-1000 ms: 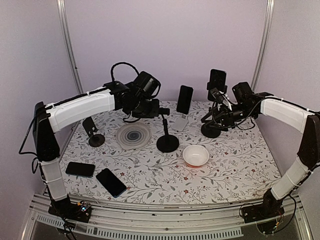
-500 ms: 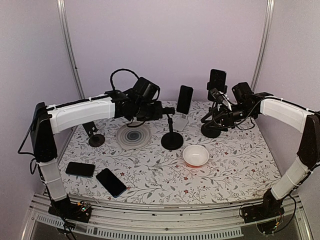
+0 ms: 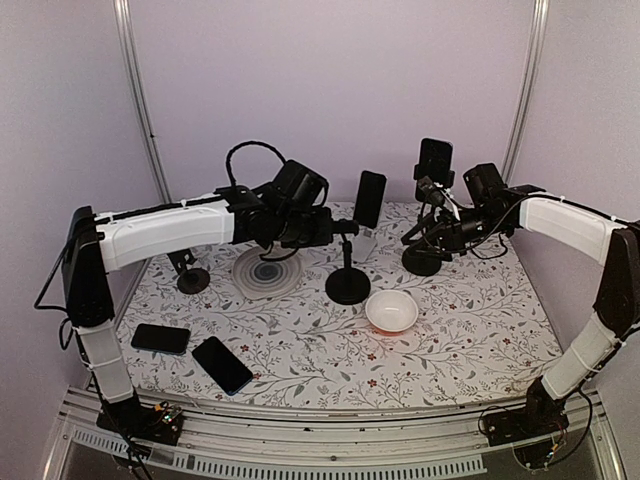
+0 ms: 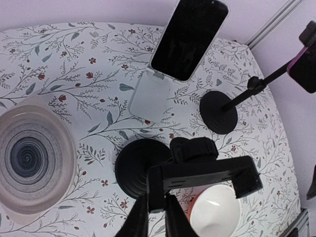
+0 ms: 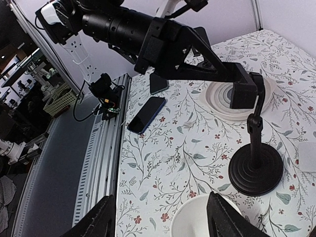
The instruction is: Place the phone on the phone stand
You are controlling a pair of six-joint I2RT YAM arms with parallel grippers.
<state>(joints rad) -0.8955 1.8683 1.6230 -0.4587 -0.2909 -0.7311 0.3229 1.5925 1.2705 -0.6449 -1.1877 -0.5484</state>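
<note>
Lilac walls are noted behind a floral worktop (image 3: 480, 340). The left end effector (image 4: 157, 205) is pinched narrow on the clamp of an empty phone stand (image 4: 207, 174). The right end effector (image 5: 163, 217) is held wide, with nothing between its fingers. Stand positioning is judged the step in hand; release, then a grasp of a phone, is called for next.

Counted:
- **Phones:** four. A first phone (image 3: 160, 338) and second phone (image 3: 222, 365) lie flat at near left, well apart from both arms. A third phone (image 3: 369, 198) and fourth phone (image 3: 434, 168) are mounted.
- **Stands:** four.
- **Plate (image 3: 267, 270):** one.
- **Bowl (image 3: 391, 312):** one.
</note>
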